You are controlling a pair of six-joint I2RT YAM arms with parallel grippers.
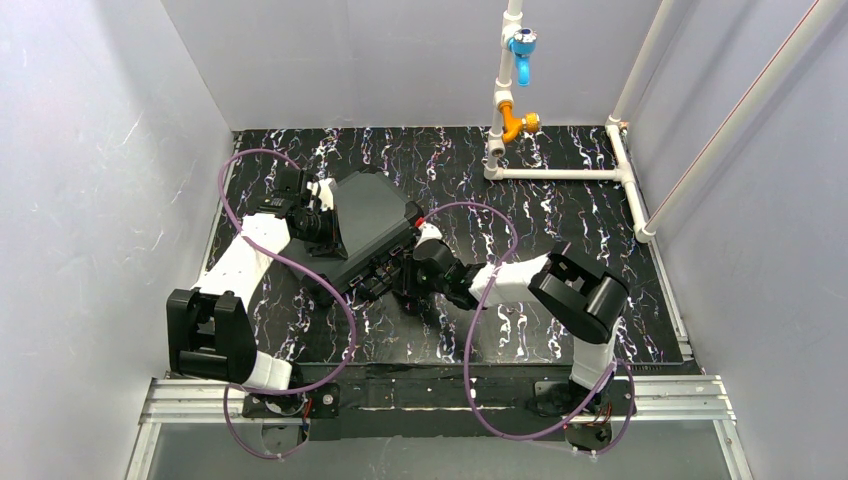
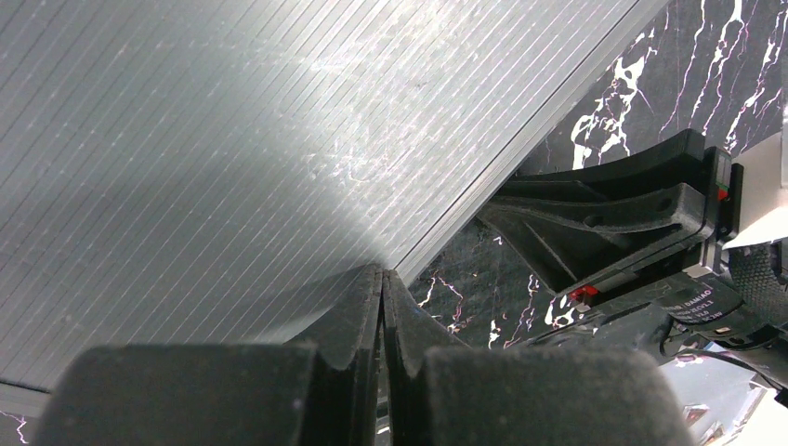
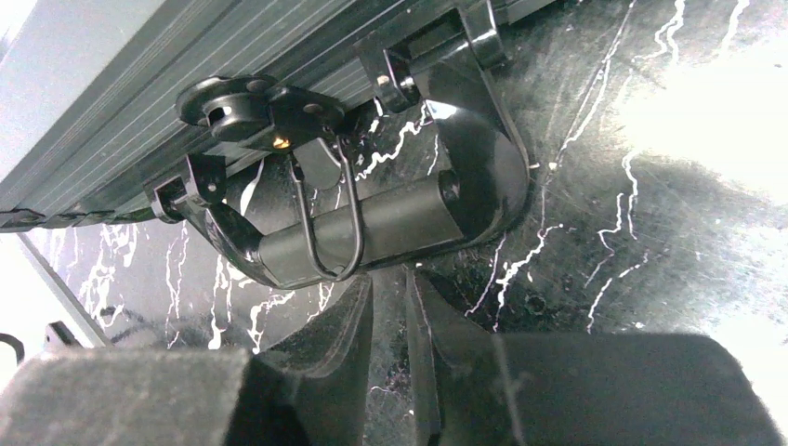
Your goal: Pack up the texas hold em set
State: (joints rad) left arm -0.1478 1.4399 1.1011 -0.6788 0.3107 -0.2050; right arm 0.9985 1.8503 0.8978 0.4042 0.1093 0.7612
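The black case (image 1: 368, 222) of the texas hold em set lies at the table's middle left, its ribbed grey lid (image 2: 232, 139) tilted. My left gripper (image 1: 322, 200) is shut, its tips (image 2: 384, 271) pressed against the lid's edge with nothing between them. My right gripper (image 1: 403, 274) is at the case's front side. Its fingers (image 3: 390, 279) stand a narrow gap apart just below the black carry handle (image 3: 372, 223), with only table showing between them. A latch (image 3: 251, 102) sits on the case's edge, its wire loop (image 3: 325, 228) hanging loose across the handle. What is inside the case is hidden.
A white pipe frame (image 1: 560, 174) with blue (image 1: 521, 45) and orange (image 1: 517, 124) fittings stands at the back right. Grey walls close in the black marbled table (image 1: 560, 220) on three sides. Purple cables (image 1: 480, 300) loop over both arms.
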